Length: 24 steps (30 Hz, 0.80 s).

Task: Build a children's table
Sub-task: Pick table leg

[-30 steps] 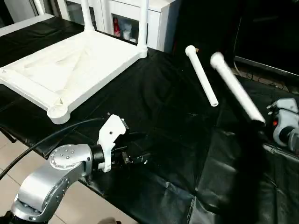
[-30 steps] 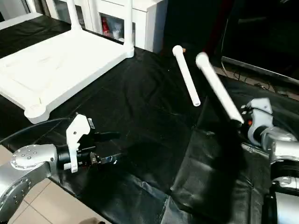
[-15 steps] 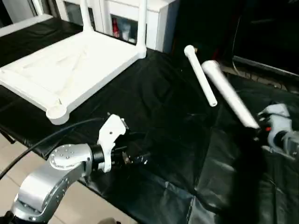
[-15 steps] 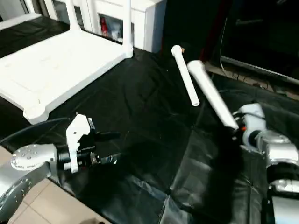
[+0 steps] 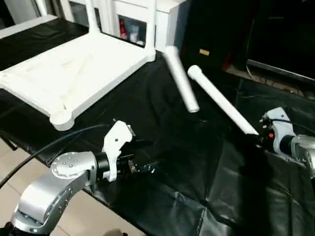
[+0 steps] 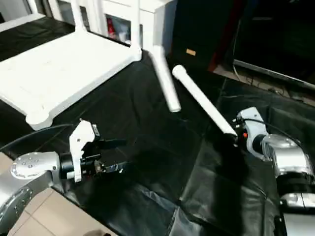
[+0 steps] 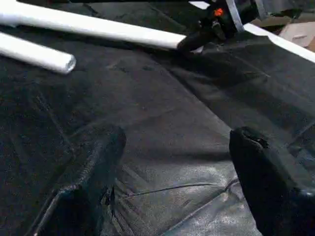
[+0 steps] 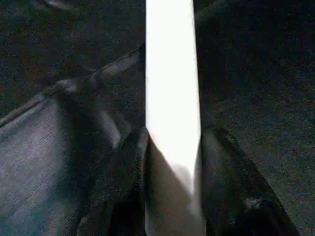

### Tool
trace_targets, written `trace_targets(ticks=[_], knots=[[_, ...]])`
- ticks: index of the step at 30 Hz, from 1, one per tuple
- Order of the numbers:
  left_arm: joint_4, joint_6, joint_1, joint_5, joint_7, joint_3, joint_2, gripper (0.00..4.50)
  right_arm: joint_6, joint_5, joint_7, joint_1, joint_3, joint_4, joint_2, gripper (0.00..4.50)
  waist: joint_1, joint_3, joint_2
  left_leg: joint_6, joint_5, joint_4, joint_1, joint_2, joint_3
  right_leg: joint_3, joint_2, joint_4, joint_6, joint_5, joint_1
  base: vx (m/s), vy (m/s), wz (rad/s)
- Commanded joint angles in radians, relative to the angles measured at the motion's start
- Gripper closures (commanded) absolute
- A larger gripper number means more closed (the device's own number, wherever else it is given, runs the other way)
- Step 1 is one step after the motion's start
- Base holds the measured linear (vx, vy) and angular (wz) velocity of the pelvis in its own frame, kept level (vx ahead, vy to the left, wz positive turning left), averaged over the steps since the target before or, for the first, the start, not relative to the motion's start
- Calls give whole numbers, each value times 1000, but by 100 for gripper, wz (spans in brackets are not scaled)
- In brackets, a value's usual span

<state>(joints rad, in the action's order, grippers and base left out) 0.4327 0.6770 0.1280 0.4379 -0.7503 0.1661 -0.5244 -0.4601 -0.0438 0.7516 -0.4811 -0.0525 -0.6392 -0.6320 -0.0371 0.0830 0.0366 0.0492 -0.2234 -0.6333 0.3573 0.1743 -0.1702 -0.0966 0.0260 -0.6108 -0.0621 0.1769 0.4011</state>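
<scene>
The white table top (image 5: 74, 69) lies upside down at the back left of the black-covered bench, ribbed underside up, with two legs (image 5: 150, 19) standing in its far sockets. A loose white leg (image 5: 179, 83) lies on the cloth near its corner. My right gripper (image 5: 256, 137) is shut on the narrow end of another white leg (image 5: 219, 103), which slants up and left from it; the same leg (image 8: 172, 78) sits between the fingers (image 8: 221, 157). My left gripper (image 5: 147, 164) hovers low over the cloth near the front edge, open and empty, its fingers (image 7: 93, 162) wide apart.
A white cabinet with glass doors (image 5: 133, 24) stands behind the table top. Dark furniture (image 5: 275, 34) is at the back right. The black cloth (image 5: 197, 162) is wrinkled, and the bench's front edge drops to a tiled floor (image 5: 10, 187).
My right gripper has swung the held leg down and left, toward the table top. The loose leg has shifted left, nearer the top's corner. The left arm has stayed put.
</scene>
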Motion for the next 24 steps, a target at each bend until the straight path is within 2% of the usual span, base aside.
trace_targets(ticks=[1, 5, 7, 11, 16, 24], knots=[[6, -1, 5, -1, -1, 2, -7, 68, -15, 1, 10, 8, 6, 19, -15, 327, -3, -71, 3, -82, -76, 64, 2, 48, 16, 63, 105, 98, -94, 399, -59, 0, 0, 0], [6, -1, 5, 0, -1, 2, -8, 68, -45, -21, 45, 65, 13, 114, -23, 327, -3, -70, 5, -78, -89, 65, 0, 48, 17, 62, 104, 102, -71, 431, -58, 0, 0, 0], [4, -2, 7, 0, -2, 3, -8, 68, -63, -36, 64, 90, 15, 165, -22, 327, -2, -69, -1, -81, -91, 66, 0, 47, 18, 61, 103, 104, -68, 431, -57, 0, 0, 0], [0, -3, 11, -2, -2, 7, -6, 68, -90, -68, 110, 138, 35, 271, -15, 327, 0, -68, 0, -82, -103, 67, -1, 47, 20, 60, 102, 108, -56, 451, -56, 0, 0, 0], [0, -4, 11, -3, -3, 8, -8, 68, -103, -69, 126, 152, 51, 317, -10, 327, 0, -69, 0, -75, -109, 66, -4, 46, 20, 59, 104, 112, -47, 483, -55, 0, 0, 0], [-1, -6, 12, -5, -3, 7, -11, 68, -126, -73, 117, 153, 73, 366, 6, 327, -3, -72, 1, -76, -89, 66, -1, 47, 21, 61, 104, 105, -52, 444, -58, 0, 0, 0]])
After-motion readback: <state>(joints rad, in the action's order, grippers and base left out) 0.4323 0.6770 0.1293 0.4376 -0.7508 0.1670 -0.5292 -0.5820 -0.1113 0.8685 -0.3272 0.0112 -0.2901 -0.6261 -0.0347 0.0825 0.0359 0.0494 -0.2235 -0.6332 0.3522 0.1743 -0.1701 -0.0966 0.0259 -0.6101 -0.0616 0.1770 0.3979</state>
